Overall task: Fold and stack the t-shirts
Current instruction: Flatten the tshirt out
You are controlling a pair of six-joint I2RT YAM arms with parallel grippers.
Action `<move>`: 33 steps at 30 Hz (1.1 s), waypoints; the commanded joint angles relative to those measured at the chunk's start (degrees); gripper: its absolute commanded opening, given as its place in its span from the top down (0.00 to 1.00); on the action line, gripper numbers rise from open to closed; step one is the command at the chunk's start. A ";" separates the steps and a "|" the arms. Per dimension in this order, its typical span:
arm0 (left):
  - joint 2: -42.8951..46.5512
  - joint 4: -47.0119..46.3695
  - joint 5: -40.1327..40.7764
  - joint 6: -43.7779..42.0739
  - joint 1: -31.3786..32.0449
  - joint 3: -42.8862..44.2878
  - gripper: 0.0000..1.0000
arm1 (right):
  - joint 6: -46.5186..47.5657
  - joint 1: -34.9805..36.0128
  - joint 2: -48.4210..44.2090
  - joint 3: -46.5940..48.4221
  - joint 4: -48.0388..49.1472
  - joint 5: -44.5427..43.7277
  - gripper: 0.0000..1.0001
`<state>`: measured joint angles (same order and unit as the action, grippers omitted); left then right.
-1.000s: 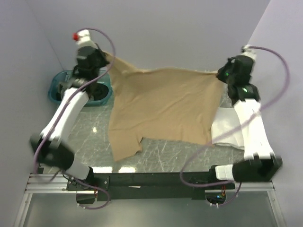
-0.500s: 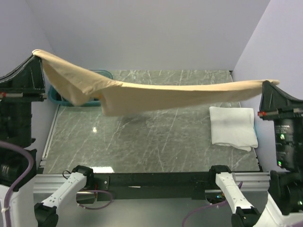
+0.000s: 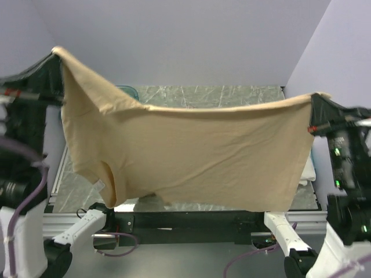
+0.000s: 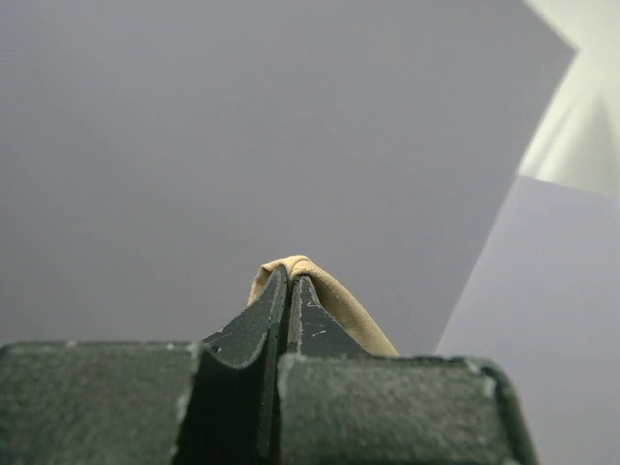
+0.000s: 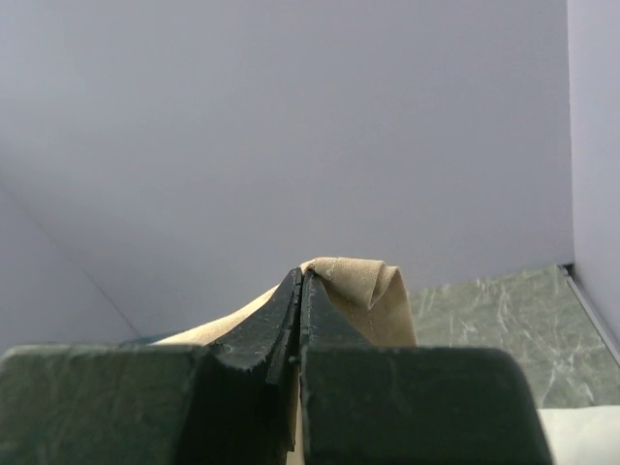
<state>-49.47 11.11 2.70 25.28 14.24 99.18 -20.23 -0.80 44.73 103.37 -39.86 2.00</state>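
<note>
Holding a plain tan short-sleeved cloth t-shirt up in the air, two black grippers are stretching it wide.
At ten o'clock the left gripper is pinching one upper corner, its fingers pressed together on a fold of cloth; at three o'clock the right gripper is pinching the other corner, slightly lower. The shirt is hanging like a curtain over the grey marbled table, likely so creases are dropping out before it is laid flat. A folded white cloth shirt is peeking out at four o'clock, probably starting the stack.
</note>
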 commanded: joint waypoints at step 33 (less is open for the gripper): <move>-16.19 -21.73 -1.64 1.78 -2.11 -30.67 0.99 | 6.43 -3.25 21.98 -25.48 32.65 8.10 1.00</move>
<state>-67.90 -5.28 4.14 23.99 12.38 79.79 -14.41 -3.73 67.29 84.18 -11.94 7.57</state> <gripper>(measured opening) 0.022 0.008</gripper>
